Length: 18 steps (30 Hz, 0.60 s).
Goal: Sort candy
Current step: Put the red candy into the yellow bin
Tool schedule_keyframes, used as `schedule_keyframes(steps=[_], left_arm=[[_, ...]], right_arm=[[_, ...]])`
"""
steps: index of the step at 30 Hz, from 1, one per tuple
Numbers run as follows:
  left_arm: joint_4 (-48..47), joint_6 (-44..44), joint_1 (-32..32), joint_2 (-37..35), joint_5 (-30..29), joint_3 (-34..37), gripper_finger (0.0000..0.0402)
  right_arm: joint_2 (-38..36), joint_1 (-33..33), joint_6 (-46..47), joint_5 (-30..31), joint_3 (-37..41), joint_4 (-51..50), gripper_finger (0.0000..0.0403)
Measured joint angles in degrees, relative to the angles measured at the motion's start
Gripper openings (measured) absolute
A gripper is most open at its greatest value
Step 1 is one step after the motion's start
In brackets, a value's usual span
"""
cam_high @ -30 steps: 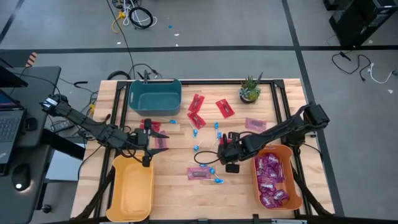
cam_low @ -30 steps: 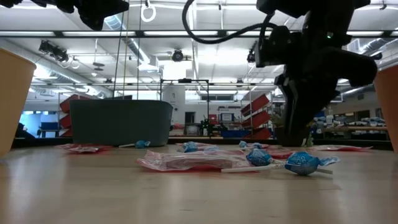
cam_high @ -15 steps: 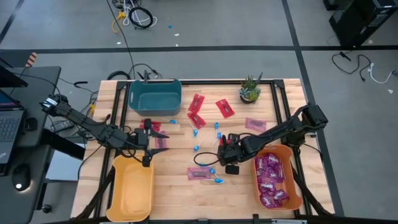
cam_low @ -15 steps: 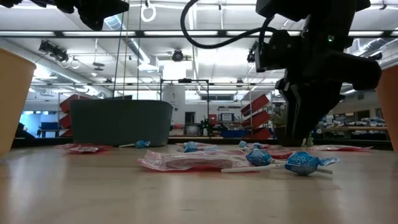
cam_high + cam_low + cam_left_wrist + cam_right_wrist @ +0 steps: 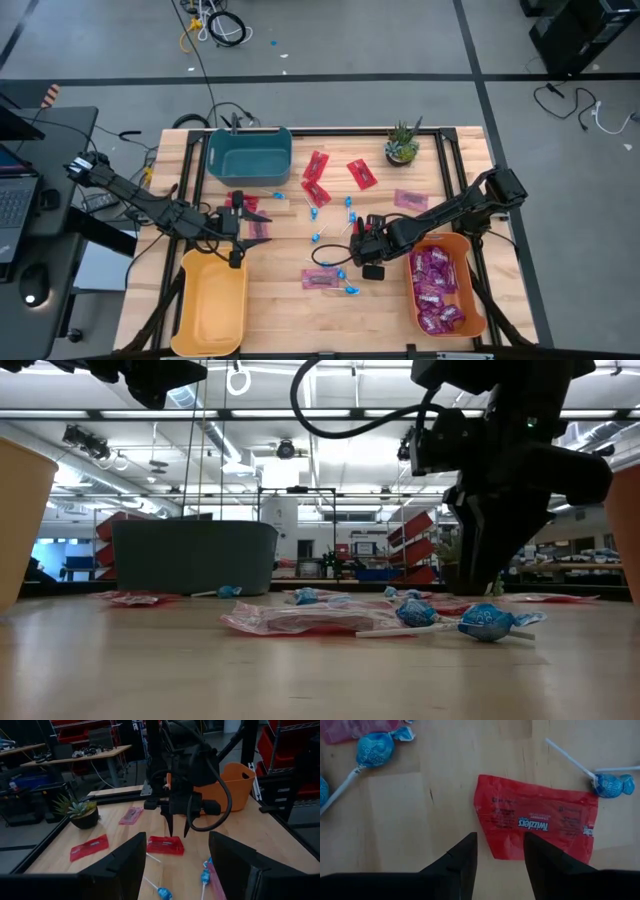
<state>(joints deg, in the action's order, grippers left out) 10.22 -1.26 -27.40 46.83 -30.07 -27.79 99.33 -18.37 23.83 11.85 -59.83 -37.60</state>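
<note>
The right gripper (image 5: 497, 862) is held with its fingers parted, gripping nothing, directly above a flat red packet (image 5: 540, 822) lying on the table (image 5: 280, 310). Blue lollipops (image 5: 374, 749) are scattered near it. Farther off, the left gripper (image 5: 243, 213) is kept half open and empty.

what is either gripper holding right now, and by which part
Nothing is held. The right gripper hangs open above a red packet, its fingers clear of it. The left gripper is open too, with nothing between its fingers.
</note>
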Motion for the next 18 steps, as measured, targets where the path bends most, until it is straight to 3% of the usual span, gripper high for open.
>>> schedule_keyframes(steps=[18], left_arm=[[-0.85, 0.53, 0.02, 0.44, -0.07, -0.04, 0.0218]], right_arm=[[6.72, -0.02, 0.09, -0.71, -0.13, 1.33, 0.0138]])
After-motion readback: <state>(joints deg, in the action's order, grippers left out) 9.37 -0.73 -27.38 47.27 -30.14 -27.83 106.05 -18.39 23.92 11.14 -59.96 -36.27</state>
